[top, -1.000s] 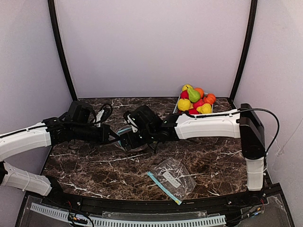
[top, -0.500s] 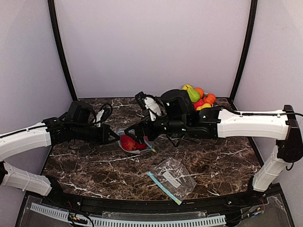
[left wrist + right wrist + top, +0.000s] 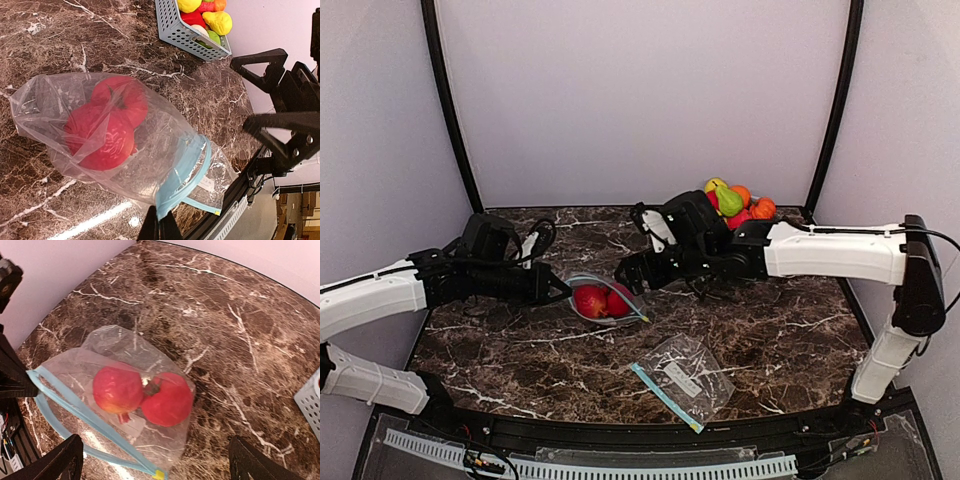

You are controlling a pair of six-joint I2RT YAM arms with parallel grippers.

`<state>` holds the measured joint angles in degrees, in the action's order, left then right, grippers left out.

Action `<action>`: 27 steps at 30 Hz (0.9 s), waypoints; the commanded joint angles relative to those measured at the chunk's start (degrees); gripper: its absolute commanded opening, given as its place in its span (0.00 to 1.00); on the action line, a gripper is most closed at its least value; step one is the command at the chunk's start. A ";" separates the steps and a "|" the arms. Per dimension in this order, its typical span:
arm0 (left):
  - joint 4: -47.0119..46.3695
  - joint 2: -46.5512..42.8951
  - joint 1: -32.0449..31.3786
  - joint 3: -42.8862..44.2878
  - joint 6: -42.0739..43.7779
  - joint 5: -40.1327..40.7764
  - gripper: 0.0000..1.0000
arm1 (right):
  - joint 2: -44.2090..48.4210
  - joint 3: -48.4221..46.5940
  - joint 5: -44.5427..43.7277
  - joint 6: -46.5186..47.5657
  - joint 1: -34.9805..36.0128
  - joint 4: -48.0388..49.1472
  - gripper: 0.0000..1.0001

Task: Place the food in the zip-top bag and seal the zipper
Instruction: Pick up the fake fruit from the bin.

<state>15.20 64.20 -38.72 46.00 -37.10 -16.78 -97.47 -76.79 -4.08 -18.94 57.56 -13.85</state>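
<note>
A clear zip-top bag (image 3: 605, 303) with a blue zipper lies on the marble table. It holds two pieces of red food (image 3: 102, 140), (image 3: 167, 399). My left gripper (image 3: 564, 293) is shut on the bag's blue zipper edge (image 3: 182, 172), and the mouth gapes open. My right gripper (image 3: 628, 275) hovers open and empty just right of the bag, its fingers (image 3: 55, 460) spread wide above it. More food (image 3: 732, 207), red, green, orange and yellow, is piled in the basket at the back right.
The light-blue slatted basket (image 3: 192, 32) stands against the back wall at the right. A second, empty zip-top bag (image 3: 685, 375) lies flat near the table's front edge. The right arm spans the right half of the table.
My right gripper has drawn back from over the bag toward the right and back, opening fully. Two red fruits now show inside the bag. The left gripper has stayed put.
</note>
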 commanded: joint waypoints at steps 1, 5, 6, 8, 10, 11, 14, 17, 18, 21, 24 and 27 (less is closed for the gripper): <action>2.00 -1.92 0.33 -0.84 0.67 0.65 0.01 | 5.11 -1.87 -6.23 -1.77 -3.92 -8.08 0.99; 1.15 -1.60 0.31 -0.82 0.60 -0.24 0.01 | 7.53 -1.84 -7.37 -0.75 -10.56 -13.95 0.99; 0.80 -1.55 0.31 -0.82 0.42 -0.88 0.01 | 7.71 -2.39 -7.32 -0.32 -12.38 -15.76 0.99; -0.10 -1.35 0.30 -0.70 0.34 -1.48 0.01 | 7.70 -3.94 -7.86 0.62 -15.71 -19.17 0.99; -0.01 -1.13 0.30 -0.39 0.55 -1.43 0.01 | 7.60 -4.83 -8.44 2.02 -18.68 -21.23 0.99; 0.08 -0.93 0.33 -0.21 0.70 -1.24 0.01 | 7.38 -5.19 -8.54 2.97 -20.27 -21.41 0.98; 0.33 -0.43 0.27 -0.08 0.75 -1.16 0.01 | 5.93 -6.34 -7.02 4.55 -25.50 -21.52 0.94; 0.52 0.04 0.31 0.09 0.88 -1.20 0.01 | 3.44 -8.59 -5.41 6.36 -29.92 -21.20 0.91; 0.68 0.09 0.27 0.13 0.93 -1.09 0.01 | 2.25 -9.57 -5.20 6.93 -31.53 -21.07 0.91; 0.97 0.33 0.31 0.23 0.91 -0.67 0.01 | -1.58 -13.59 -4.11 8.38 -34.33 -21.13 0.91; 1.03 0.65 0.31 0.34 0.74 -0.61 0.01 | -5.62 -17.17 -3.11 9.45 -36.11 -21.18 0.92; 0.83 1.38 0.31 0.52 0.49 -0.81 0.01 | -9.43 -20.99 -2.51 10.32 -37.46 -21.23 0.91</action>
<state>15.49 64.84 -38.72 45.98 -37.08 -17.34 -102.96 -93.25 -8.54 -10.96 21.17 -34.76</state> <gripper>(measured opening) 0.009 0.917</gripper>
